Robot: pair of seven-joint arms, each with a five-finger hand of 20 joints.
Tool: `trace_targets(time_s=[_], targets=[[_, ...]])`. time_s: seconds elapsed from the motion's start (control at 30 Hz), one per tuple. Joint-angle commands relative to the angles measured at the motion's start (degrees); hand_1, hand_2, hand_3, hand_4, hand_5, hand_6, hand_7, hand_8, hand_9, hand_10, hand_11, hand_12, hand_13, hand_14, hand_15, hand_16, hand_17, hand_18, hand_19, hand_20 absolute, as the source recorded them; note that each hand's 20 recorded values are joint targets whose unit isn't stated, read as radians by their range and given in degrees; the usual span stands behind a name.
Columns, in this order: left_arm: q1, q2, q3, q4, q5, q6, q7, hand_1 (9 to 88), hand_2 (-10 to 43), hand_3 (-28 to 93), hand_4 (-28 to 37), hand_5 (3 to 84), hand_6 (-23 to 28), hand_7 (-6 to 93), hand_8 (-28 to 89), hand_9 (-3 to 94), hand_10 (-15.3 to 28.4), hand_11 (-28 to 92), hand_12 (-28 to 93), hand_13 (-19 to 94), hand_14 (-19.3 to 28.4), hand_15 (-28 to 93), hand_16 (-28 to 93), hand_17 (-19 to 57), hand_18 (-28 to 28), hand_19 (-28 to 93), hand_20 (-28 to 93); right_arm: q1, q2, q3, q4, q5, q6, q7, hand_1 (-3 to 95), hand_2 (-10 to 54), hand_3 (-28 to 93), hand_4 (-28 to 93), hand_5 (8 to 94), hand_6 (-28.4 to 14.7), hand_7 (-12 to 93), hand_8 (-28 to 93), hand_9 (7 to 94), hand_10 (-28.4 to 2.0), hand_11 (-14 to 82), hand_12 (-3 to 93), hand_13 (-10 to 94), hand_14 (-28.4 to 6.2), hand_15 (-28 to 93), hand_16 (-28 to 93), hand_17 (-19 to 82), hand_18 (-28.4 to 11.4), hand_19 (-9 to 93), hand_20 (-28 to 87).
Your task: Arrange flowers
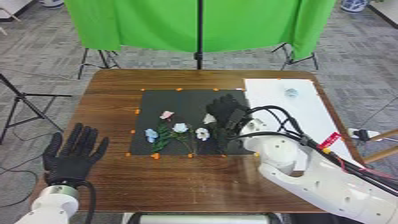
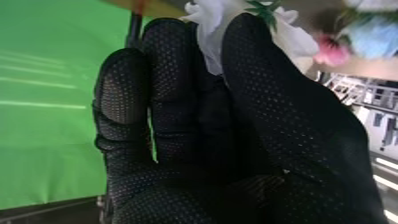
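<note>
White flower (image 1: 210,119) is seen at eight o'clock from the right hand (image 1: 229,111), whose fingers are curled!

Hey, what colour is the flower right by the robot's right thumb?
White; the flower shows best in the right wrist view.

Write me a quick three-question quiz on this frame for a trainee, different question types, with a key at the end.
1. Multiple choice: In the head view, what is the right hand over?
A) the white board
B) the black mat
C) the floor
2. True or false: The pink flower lies on the white board.
3. Fill in the blank: The fingers of the left hand are ____, not curled.

Key: 1. B; 2. false; 3. straight
</note>
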Motion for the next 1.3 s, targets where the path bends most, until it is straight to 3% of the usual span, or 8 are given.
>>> trace_targets(time_s=[0.03,0.1,0.4,0.57,0.67,1.07,1.13,1.3], targets=[[0.5,0.03,-0.18,-0.09,-0.55,0.19,-0.91,28.8,13.7,74,-28.3,43.7,7.2,24.7,-13,41.9,15.5,33,13,34,15.7,51,-7,-4.6,15.4,41,19,-1.6,-0.9,2.1,0.8,0.6,-4.2,-0.4,61.4,-9.5,67,-28,64.0,-2.3,35,4,73.5,-12.0,14.3,45.1,64,-6.9,45,42,36,-20.2,79,31],[0.4,0.07,-0.23,-0.03,-1.38,-0.52,-1.02,28.7,13.7,74,-28.3,43.7,7.1,24.8,-13,41.9,15.5,33,13,34,15.7,51,-7,-4.6,15.4,41,19,-1.2,-0.8,1.6,1.1,-0.2,-3.7,0.4,61.4,-9.5,67,-28,63.4,-2.3,34,3,73.2,-12.0,12.7,43.5,63,-6.9,44,41,36,-20.2,79,31],[0.5,-0.15,-0.29,-0.02,-1.43,-0.28,-0.79,28.7,13.8,74,-28.3,43.8,7.1,24.8,-13,41.9,15.5,33,13,34,15.7,51,-7,-4.6,15.4,41,19,-1.8,-2.0,3.0,2.1,1.3,-5.1,2.0,61.1,-9.5,68,-28,61.8,-2.8,28,1,70.8,-12.6,11.2,39.1,62,-7.2,43,40,35,-20.3,77,30],[0.7,-0.21,-0.33,-0.13,-2.0,0.17,-0.45,28.7,13.9,75,-28.3,43.8,7.1,24.8,-13,41.9,15.4,33,13,34,15.7,51,-7,-4.5,15.4,41,19,-3.0,-1.9,5.1,0.8,3.7,-4.9,2.8,61.3,-9.5,68,-28,59.0,-2.0,23,-11,65.6,-14.4,17.0,28.9,60,-7.7,41,38,34,-20.6,76,28],[0.8,-0.23,-0.35,-0.22,-2.19,0.18,-0.21,28.8,13.9,75,-28.3,43.9,7.1,24.9,-13,41.9,15.4,33,13,34,15.7,51,-7,-4.4,15.3,41,19,-3.4,-1.3,5.7,-0.3,3.9,-4.1,3.0,61.7,-9.5,68,-28,55.0,-3.0,20,-12,61.3,-15.7,19.8,21.0,59,-7.8,40,38,33,-20.9,76,28],[1.1,-0.32,-0.16,-0.39,-2.26,0.0,0.25,28.8,13.2,75,-28.3,43.6,7.1,25.0,-13,41.9,15.4,33,13,34,15.6,51,-7,-4.5,15.3,41,19,-5.1,0.3,11.9,-4.7,5.7,-11.4,6.8,55.2,-9.5,74,-28,49.6,-5.2,16,-11,56.1,-17.6,17.3,19.4,55,-12.4,44,29,33,-21.8,77,27],[1.2,-0.37,-0.05,0.01,-1.16,-1.21,0.16,28.8,13.0,75,-28.3,43.5,7.2,24.8,-13,41.7,15.3,33,13,34,15.6,51,-7,-4.5,15.3,41,19,-4.9,0.5,12.1,-3.8,5.4,-8.9,8.7,55.5,-9.5,74,-28,49.0,-5.6,15,-11,55.3,-17.8,16.9,19.4,54,-12.8,45,28,32,-22.0,77,27],[1.1,-0.43,0.38,0.14,-0.99,-1.66,0.3,29.0,12.7,75,-28.3,42.7,7.1,24.5,-13,41.2,15.1,33,13,34,15.3,51,-7,-4.6,15.3,41,19,-2.4,-1.1,13.9,4.3,5.1,-1.6,14.2,55.2,-9.5,77,-28,50.7,-5.4,15,-10,53.3,-19.1,16.1,19.3,50,-15.4,46,22,32,-22.3,78,27]])
